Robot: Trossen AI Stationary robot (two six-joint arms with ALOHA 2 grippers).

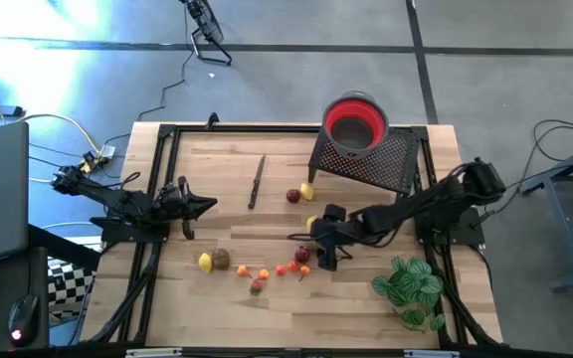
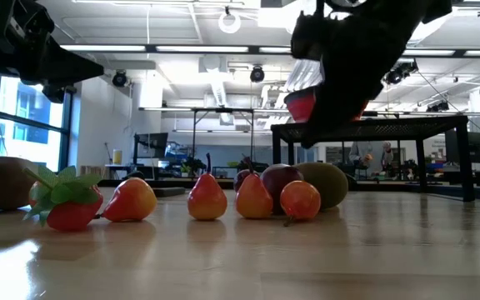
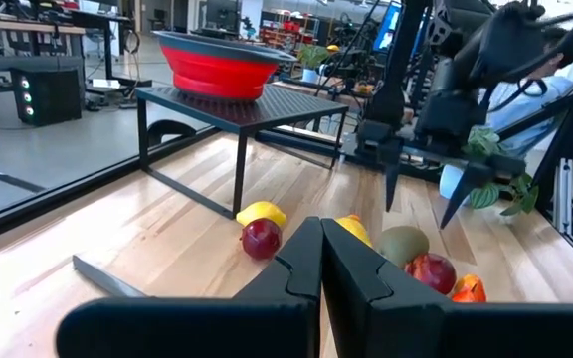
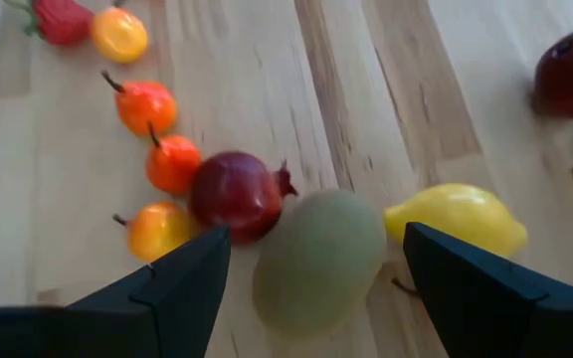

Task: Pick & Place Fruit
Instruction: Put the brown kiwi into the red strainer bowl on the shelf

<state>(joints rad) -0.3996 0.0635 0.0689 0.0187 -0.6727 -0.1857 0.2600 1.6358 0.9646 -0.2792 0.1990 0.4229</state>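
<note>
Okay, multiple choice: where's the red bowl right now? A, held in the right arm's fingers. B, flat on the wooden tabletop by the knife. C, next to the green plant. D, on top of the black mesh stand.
D: the red bowl sits on top of the black mesh stand at the table's far side, seen raised above the wood in the left wrist view, with no fingers touching it.

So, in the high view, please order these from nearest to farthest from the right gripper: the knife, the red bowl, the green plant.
From the right gripper:
1. Green plant, at the table's near right corner.
2. Knife, toward the left arm's side.
3. Red bowl, on the black stand at the far edge.
</note>
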